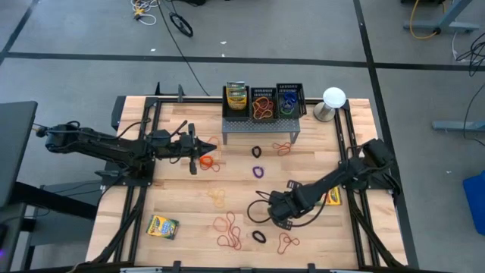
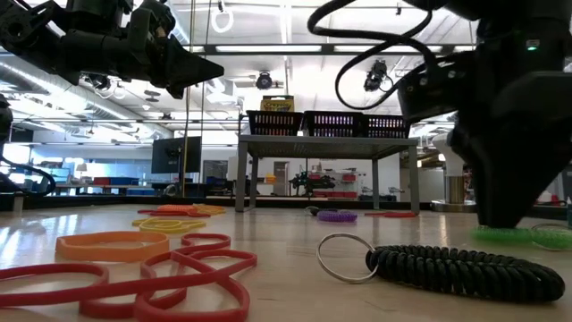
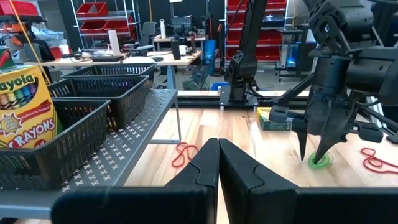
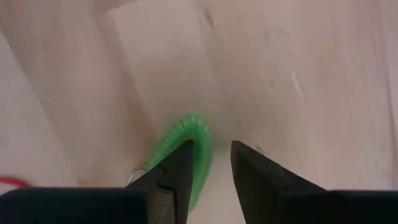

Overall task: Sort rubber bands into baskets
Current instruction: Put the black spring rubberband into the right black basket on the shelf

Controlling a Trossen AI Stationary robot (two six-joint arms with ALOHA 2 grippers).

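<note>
A pick is in hand: the right gripper (image 4: 210,163), narrowly parted, is set over a green band (image 4: 186,149). Closing and lifting are required next. The left gripper (image 3: 217,163), closed empty, waits near the stand (image 1: 260,123).

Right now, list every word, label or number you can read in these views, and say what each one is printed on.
"Crayola" and "CRAYONS": on the crayon box standing in the nearest basket on the grey stand, left wrist view.
Crayon box on the table, high view: print too small to read.
Crayon box by the right arm: label blurred, unreadable.
Nothing else is readable.
</note>
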